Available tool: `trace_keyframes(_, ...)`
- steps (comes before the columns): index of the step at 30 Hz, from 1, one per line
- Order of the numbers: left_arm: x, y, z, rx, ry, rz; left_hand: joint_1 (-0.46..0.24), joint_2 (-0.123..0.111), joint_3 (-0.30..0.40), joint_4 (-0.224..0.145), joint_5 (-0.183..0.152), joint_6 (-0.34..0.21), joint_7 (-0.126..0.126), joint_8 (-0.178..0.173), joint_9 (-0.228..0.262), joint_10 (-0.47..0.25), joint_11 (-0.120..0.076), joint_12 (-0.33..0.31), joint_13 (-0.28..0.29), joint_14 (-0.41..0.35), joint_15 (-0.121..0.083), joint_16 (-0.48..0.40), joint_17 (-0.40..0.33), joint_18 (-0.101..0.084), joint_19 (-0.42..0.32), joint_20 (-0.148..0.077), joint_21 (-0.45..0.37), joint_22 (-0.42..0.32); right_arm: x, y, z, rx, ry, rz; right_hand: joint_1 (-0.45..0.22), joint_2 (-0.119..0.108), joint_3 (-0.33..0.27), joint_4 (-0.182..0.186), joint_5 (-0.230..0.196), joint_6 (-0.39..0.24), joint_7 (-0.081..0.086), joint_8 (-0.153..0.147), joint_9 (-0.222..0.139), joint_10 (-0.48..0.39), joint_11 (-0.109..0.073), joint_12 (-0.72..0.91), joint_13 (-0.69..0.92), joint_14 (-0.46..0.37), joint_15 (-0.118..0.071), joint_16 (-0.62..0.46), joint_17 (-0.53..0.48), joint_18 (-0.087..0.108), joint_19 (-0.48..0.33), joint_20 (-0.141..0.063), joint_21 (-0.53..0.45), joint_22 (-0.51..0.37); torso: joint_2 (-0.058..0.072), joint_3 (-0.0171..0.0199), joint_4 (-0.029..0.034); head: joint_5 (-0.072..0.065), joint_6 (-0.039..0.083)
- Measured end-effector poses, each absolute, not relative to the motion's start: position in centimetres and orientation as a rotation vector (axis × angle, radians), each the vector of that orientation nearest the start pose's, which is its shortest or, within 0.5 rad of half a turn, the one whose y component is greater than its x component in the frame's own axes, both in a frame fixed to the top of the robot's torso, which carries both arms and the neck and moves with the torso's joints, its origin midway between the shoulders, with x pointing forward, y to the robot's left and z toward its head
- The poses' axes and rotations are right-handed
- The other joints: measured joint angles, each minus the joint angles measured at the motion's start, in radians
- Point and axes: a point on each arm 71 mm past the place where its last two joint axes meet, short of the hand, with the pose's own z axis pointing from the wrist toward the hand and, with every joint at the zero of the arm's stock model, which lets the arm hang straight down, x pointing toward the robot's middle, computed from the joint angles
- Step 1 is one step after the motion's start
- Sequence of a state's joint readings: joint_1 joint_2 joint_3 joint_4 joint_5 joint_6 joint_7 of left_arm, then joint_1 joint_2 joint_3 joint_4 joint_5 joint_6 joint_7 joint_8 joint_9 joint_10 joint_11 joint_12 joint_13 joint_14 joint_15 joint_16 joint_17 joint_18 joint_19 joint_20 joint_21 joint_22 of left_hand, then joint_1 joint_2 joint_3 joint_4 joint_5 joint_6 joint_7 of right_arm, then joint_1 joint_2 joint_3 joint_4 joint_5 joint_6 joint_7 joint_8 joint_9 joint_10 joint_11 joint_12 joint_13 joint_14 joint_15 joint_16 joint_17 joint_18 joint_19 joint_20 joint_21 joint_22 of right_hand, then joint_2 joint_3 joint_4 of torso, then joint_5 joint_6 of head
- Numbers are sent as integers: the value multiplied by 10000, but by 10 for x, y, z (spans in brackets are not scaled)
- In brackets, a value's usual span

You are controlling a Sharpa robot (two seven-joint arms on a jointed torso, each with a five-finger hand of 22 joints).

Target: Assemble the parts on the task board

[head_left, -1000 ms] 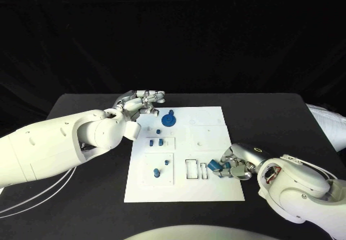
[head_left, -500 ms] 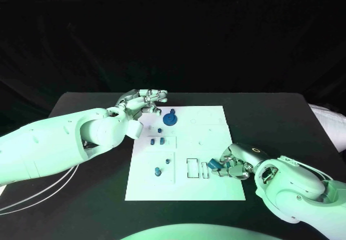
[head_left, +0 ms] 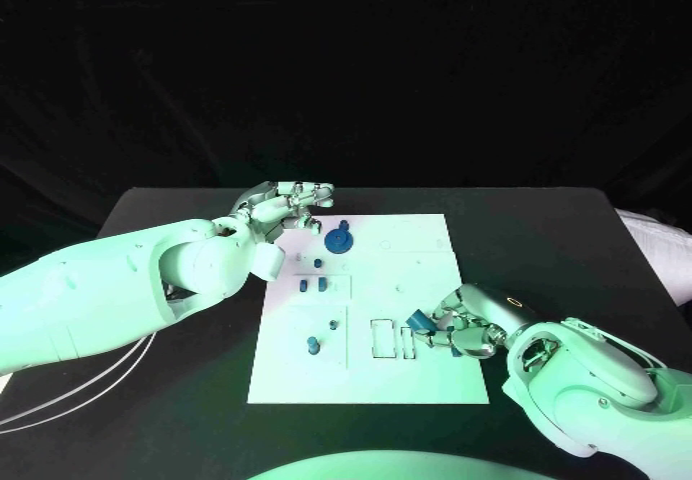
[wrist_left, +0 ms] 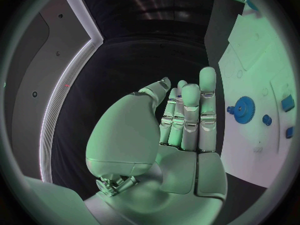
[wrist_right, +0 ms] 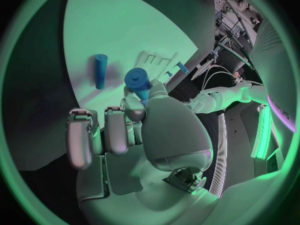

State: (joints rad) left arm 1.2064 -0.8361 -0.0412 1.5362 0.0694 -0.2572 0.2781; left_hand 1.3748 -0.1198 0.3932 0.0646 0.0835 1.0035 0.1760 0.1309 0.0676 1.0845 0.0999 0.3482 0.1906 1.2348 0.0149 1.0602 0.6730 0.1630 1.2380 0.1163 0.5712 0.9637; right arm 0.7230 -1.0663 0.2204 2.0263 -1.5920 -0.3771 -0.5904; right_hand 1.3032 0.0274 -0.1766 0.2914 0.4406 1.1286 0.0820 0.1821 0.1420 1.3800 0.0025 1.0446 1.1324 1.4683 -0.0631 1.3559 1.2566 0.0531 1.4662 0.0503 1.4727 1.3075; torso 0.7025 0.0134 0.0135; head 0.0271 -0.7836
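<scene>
The white task board (head_left: 361,375) lies mid-table. My right hand (head_left: 464,326) hovers over its right edge and pinches a blue cylindrical part (head_left: 418,321) between thumb and finger; the right wrist view shows this part (wrist_right: 137,81) upright at the fingertips. Another blue peg (wrist_right: 100,71) stands upright on the board just beyond those fingers. My left hand (head_left: 287,206) is at the board's far left corner, its fingers (wrist_left: 190,115) extended side by side and holding nothing. A blue gear (head_left: 338,239) sits on the board beside it, also seen from the left wrist as a gear (wrist_left: 244,106).
Several small blue parts stand in the board's left half, among them a pair (head_left: 315,285) and a peg (head_left: 313,345). Two narrow rectangular slots (head_left: 384,338) are just left of my right hand. Black table (head_left: 577,240) surrounds the board.
My right hand has shifted a little to the left and farther onto the board, carrying the blue part higher. My left hand has stayed in place.
</scene>
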Motion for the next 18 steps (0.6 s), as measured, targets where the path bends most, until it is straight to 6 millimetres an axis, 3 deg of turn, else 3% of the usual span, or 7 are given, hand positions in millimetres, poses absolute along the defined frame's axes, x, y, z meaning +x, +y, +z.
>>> trace_keyframes(10,487,197,-184,-12381,15424,-15761,0,0,0,0,0,0,0,0,0,0,0,0,0,0,0,0,1,-1,0,0,1,0,344,-176,-233,2835,19078,6272,-199,-59,-13,11,31,31,-31,52,206,20,-19,0,4,0,1,0,11,0,0,0,0,-1,8,-19,29,6,-13)
trace_keyframes(18,487,196,-184,-12371,15436,-15771,0,0,0,0,0,0,0,0,0,0,0,0,0,0,1,0,1,0,0,0,1,1,345,-164,-242,2782,19769,6492,-639,380,-180,12,-437,67,-67,52,384,40,-35,-195,-22,-35,-34,-1,-32,1,-2,-74,-1,-1,8,-26,28,35,-36)
